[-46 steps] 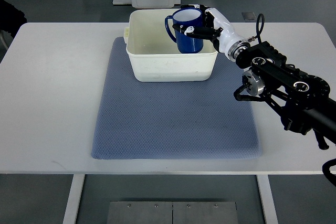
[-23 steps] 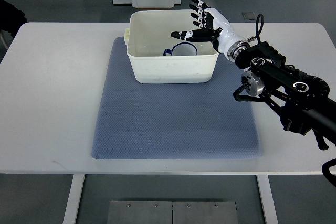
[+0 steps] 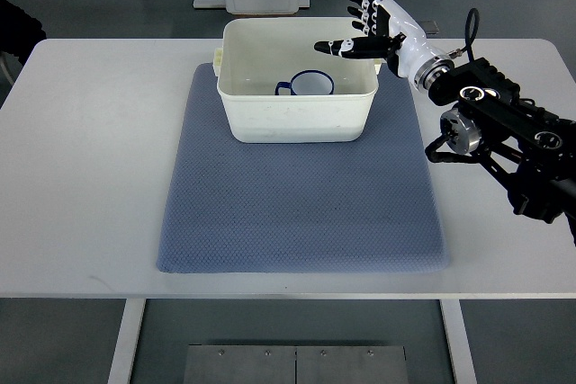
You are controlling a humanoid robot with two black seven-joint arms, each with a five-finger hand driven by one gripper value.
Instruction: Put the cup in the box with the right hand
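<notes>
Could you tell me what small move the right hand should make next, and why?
Probably draw the right hand back toward the right, away from the box. The cup stands upright inside the box, and the hand's fingers are spread and hold nothing, so the placing looks done.

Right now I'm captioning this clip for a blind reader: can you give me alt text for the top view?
A blue cup sits upright inside a cream box at the far end of a blue-grey mat on a white table. The robot's right hand, fingers spread and empty, hovers over the box's right rim.
</notes>
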